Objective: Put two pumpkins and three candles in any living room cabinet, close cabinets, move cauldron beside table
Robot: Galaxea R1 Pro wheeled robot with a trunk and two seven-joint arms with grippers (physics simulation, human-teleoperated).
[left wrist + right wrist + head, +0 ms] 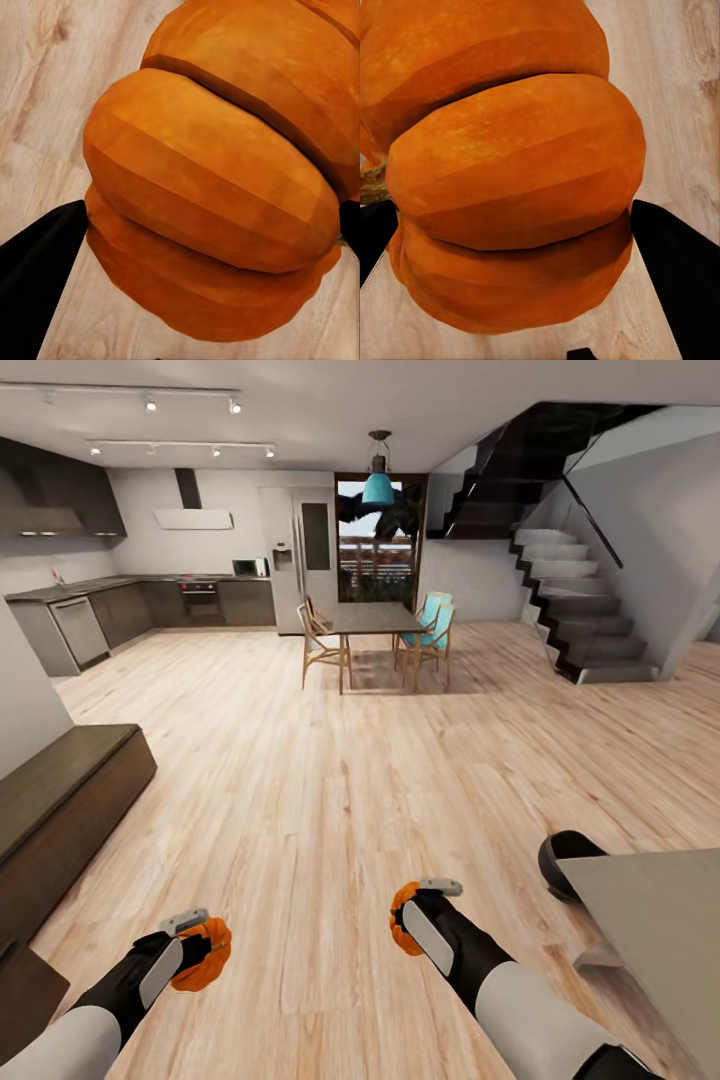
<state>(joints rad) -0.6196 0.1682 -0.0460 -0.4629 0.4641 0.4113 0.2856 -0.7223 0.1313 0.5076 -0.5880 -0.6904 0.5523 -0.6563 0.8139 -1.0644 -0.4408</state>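
Head view: both arms reach forward and low over the pale wood floor (330, 780). The left end effector (200, 950) is closed around one orange pumpkin (205, 957), held clear of the floor. The right end effector (415, 925) is likewise closed around the second pumpkin (402, 932), of which an orange edge shows beside the dark wrist.

Left wrist view: the ribbed pumpkin (217, 187) sits between two black fingers (41, 262), one touching each flank, with floor planks behind it.

Right wrist view: the other pumpkin (510, 165) is clamped the same way between black fingers (675, 277). A stub of brownish stem (371, 184) projects at one side.

Surroundings, head view. A long low dark-brown cabinet (60, 810) stands along the wall at the robot's left, its top bare; whether its fronts are fully shut cannot be told from this angle. At the right edge, a pale grey desk (660, 930) comes into view, and a dark rounded object (565, 860) sits on the floor just beside its near corner, partly hidden by it; its identity cannot be confirmed. Farther off, a dining table (370, 622) with wooden and teal chairs stands under a teal pendant lamp (378, 485). A kitchen run (140, 605) lines the far left wall, and a dark staircase (570, 600) climbs at the right.
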